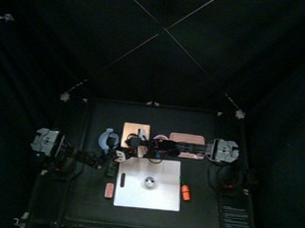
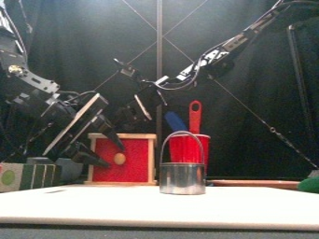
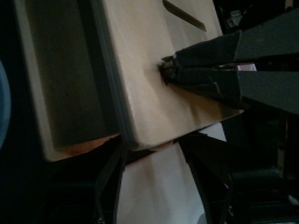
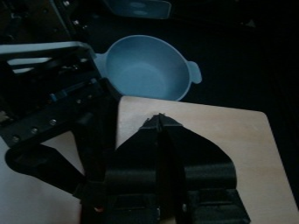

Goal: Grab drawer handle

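Drawer box point(image 3: 140, 79) looks like pale unfinished wood, matt and smooth, with a red painted front point(image 2: 125, 159). Small pail point(image 2: 182, 175) is shiny metal with a thin wire handle; red cup point(image 2: 189, 147) glossy plastic. Bowl point(image 4: 142, 70) smooth matt light-blue plastic.

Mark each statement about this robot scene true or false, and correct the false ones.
1. The bowl is blue. True.
2. The can lies on its side. False: it stands upright.
3. The right gripper is wide open. False: its jaws are shut.
4. The drawer has a red front. True.
5. The bowl holds fruit. False: it is empty.
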